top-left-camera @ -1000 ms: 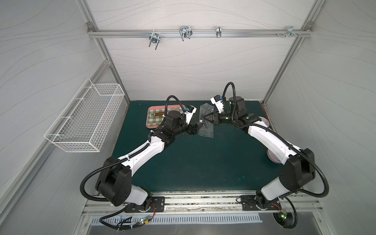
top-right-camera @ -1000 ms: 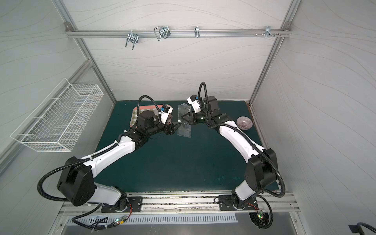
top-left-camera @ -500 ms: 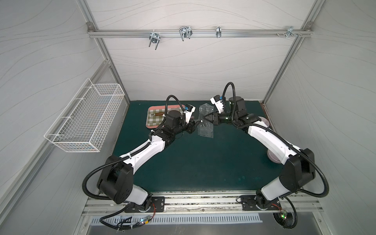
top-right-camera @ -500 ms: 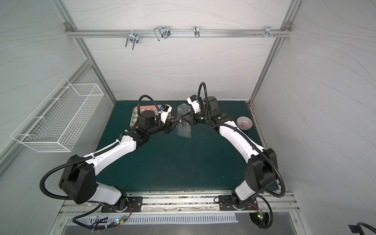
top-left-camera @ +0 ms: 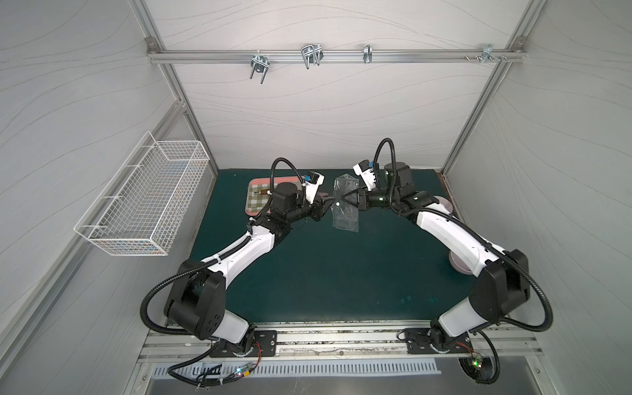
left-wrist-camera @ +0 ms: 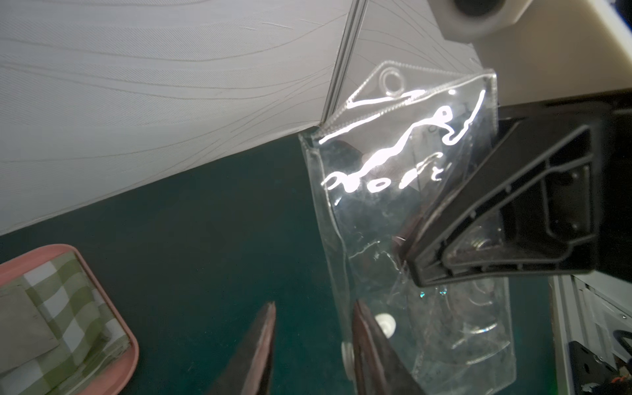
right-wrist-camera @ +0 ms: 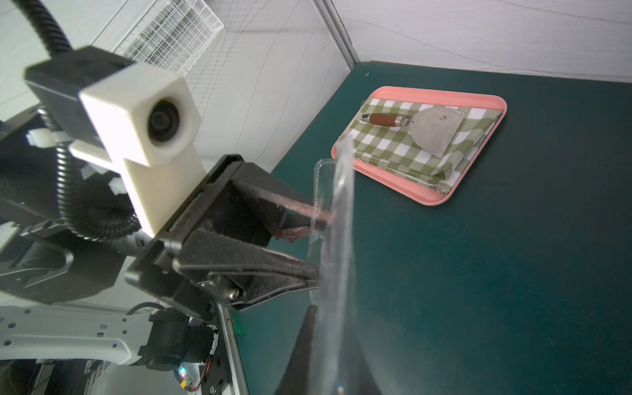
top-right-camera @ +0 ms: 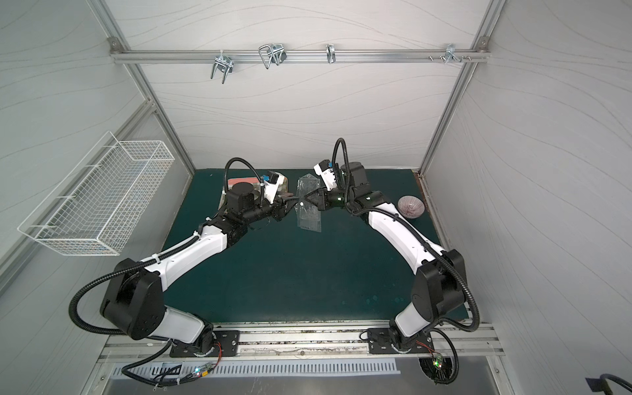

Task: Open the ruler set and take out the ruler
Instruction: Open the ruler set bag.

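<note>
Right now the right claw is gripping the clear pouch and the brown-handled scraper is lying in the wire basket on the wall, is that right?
One thing is off: the brown-handled scraper lies on the checked cloth in the pink tray, as the right wrist view shows. The right claw does grip the clear pouch.

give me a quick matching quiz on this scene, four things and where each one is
Things:
1 ruler set
2 scraper
3 wire basket
4 bowl

Places:
a hanging on the left wall
b resting on the green table
c clamped in the right gripper
d on the checked cloth in the pink tray

Pairs: 1-c, 2-d, 3-a, 4-b
</note>
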